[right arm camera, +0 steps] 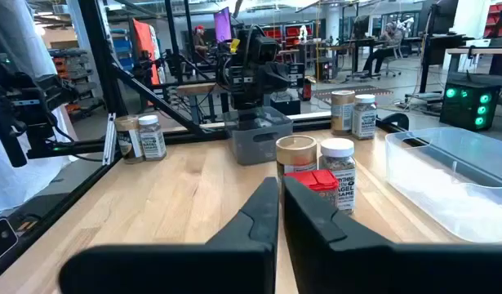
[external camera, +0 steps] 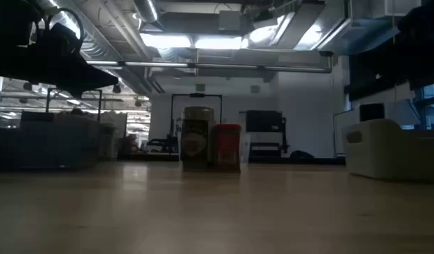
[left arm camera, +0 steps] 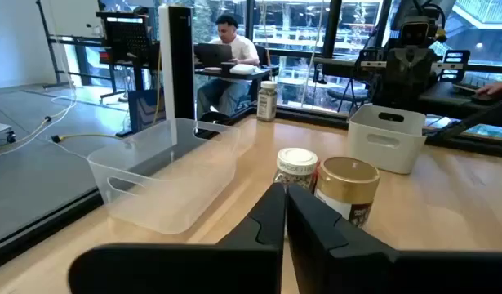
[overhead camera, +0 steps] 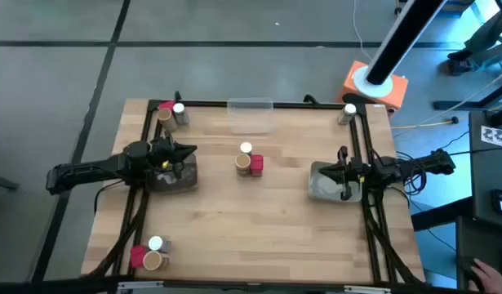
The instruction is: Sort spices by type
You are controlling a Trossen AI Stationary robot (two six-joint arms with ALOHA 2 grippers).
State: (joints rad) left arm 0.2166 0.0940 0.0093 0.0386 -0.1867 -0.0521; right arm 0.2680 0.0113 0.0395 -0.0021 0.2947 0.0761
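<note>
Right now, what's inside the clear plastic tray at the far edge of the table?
Nothing shows inside the clear tray; its bottom looks bare through the walls. In the overhead view too it holds no spice containers.

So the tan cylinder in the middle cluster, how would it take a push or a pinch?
The tan cylinder stands upright and taller than wide, so a high push would probably tip it, and once down it could roll. It looks stiff enough to pinch. It stands tight beside the red block and white-capped jar, so fingers may nudge those.

Robotics lab: workbenches (right arm camera: 446, 57), exposed ceiling ducts (external camera: 202, 21)
</note>
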